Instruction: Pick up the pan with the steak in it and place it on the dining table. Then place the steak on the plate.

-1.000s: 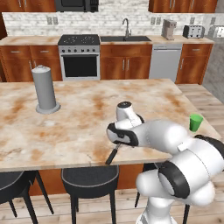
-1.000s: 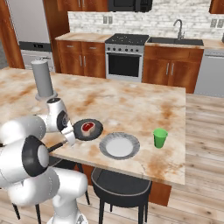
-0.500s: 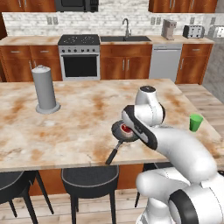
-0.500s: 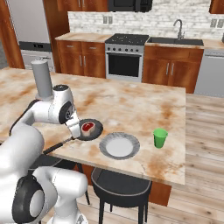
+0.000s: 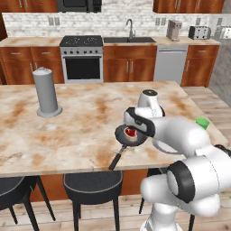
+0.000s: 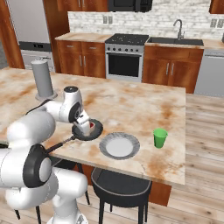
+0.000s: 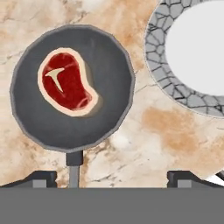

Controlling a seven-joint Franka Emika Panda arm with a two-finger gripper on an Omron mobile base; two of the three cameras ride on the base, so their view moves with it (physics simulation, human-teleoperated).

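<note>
Marbled stone carries everything now: the pan [image 7: 72, 87] sits flat on the dining table [image 5: 67, 131], near its front edge, with the steak [image 7: 66, 83] lying inside it and the plate [image 6: 119, 145] just beside it, apart from the rim. Over the last second the arm has swung up from low over the bench edge, and the gripper [image 7: 111, 177] now hangs above the pan with its jaws spread wide and holding nothing. So the first half of the task looks done; what remains, I judge, is lifting the steak across to the plate.

From the hand view the steak's pale fat rim and white bone mark show clearly (the right base view gives only a red speck). The right base view shows the green cup [image 6: 160, 138] beyond the plate, while the left base view partly hides the plate behind the arm.
</note>
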